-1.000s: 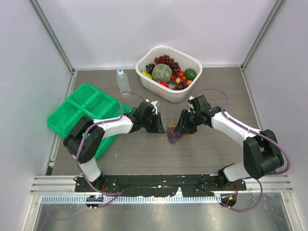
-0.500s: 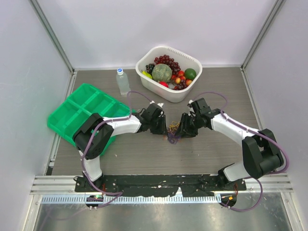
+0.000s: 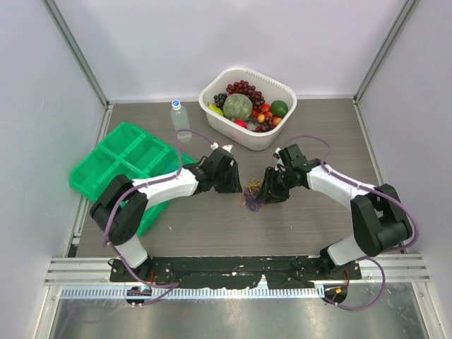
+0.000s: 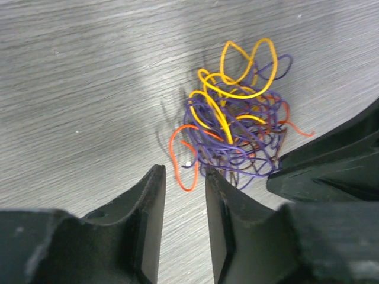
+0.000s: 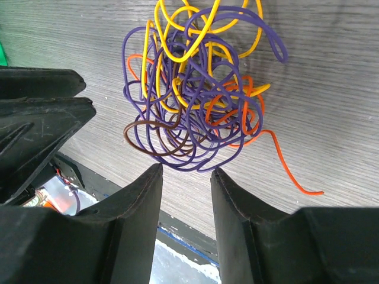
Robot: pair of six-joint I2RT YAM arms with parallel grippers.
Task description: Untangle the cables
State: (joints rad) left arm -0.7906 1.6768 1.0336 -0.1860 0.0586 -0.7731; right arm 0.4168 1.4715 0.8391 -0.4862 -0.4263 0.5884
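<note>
The cables (image 3: 252, 195) are one tangled bunch of thin purple, yellow, orange and dark brown loops lying on the grey table. My left gripper (image 3: 235, 185) is just left of the bunch and my right gripper (image 3: 265, 191) just right of it. In the left wrist view the left gripper (image 4: 185, 173) is open and empty, with the bunch (image 4: 237, 127) just ahead and an orange loop near the gap. In the right wrist view the right gripper (image 5: 186, 170) is open and empty, its tips just short of the bunch (image 5: 198, 94).
A white basket (image 3: 206, 97) of toy fruit stands at the back. A clear bottle (image 3: 180, 120) stands left of it. A green compartment tray (image 3: 120, 159) lies at the left, under the left arm. The enclosure walls close in both sides.
The left arm has shifted, its elbow moving out to the left, and its gripper has drawn back slightly. The right gripper has shifted slightly. The bunch stays on the table.
</note>
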